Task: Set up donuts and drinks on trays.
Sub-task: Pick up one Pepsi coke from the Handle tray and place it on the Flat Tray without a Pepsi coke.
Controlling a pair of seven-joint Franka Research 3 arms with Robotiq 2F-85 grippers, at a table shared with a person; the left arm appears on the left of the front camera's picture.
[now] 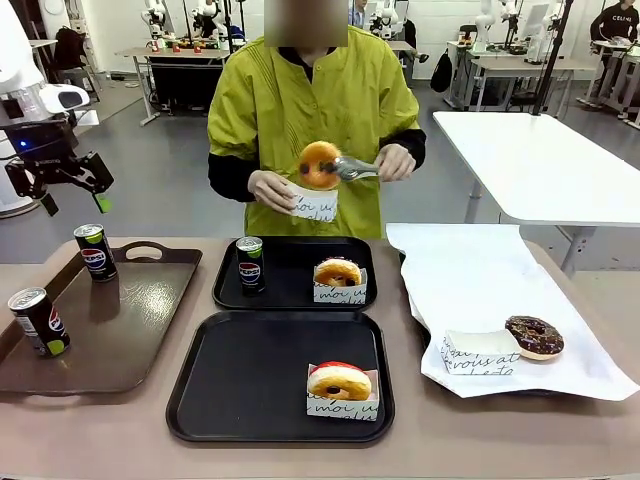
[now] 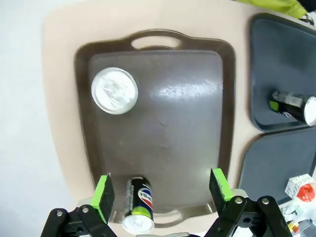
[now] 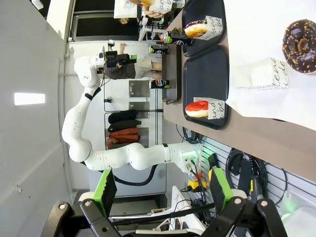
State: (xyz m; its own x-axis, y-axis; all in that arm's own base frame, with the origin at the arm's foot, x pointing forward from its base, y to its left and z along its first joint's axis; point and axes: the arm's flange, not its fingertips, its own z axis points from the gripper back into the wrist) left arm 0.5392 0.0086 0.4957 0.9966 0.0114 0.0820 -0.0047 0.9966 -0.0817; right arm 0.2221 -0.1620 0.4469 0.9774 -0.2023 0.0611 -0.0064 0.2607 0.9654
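Note:
On the far black tray (image 1: 292, 296) stand a Pepsi can (image 1: 250, 263) and a boxed donut (image 1: 339, 277). The near black tray (image 1: 250, 375) carries a boxed red-glazed donut (image 1: 340, 387). The person holds an orange donut (image 1: 320, 165) in tongs over a white box (image 1: 316, 205). My left gripper (image 1: 75, 200) hangs open, high over the brown tray (image 2: 168, 128), where two cans (image 2: 114, 90) (image 2: 139, 205) stand; its jaws (image 2: 162, 191) hold nothing. My right gripper (image 3: 163, 190) is open and empty, off the table's right side.
A chocolate donut (image 1: 534, 337) and an empty white box (image 1: 480, 352) lie on white paper (image 1: 480, 280) at the right. The brown tray (image 1: 130, 330) has a handle cutout at its far edge. Another white table (image 1: 540, 160) stands behind at the right.

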